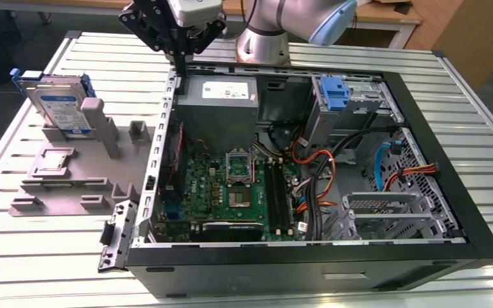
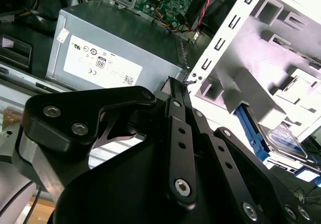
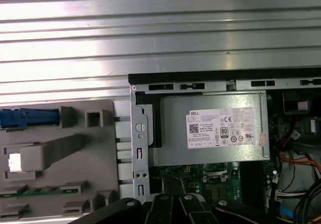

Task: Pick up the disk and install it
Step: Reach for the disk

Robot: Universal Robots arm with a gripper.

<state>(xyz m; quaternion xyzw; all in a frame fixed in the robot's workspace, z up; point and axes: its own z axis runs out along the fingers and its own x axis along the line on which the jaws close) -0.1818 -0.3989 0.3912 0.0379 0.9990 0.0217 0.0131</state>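
Claw [image 1: 180, 52]: is hanging over the far corner of the open computer case [image 1: 315, 260], fingers pressed together at the tips, gripping nothing.
Disk [image 1: 58, 106]: is standing upright in the grey holder [image 1: 67, 192] on the table [image 1: 461, 83], at the exterior view's left, well apart from the claw.
Labels: white-and-blue on the disk; white with small print on the power-supply box [image 1: 219, 96].
Hidden: the holder's posts are covering the disk's lower edge.

The disk [image 3: 27, 117] stands edge-on in the grey fixture [image 3: 100, 151], beside the open case [image 3: 200, 78].
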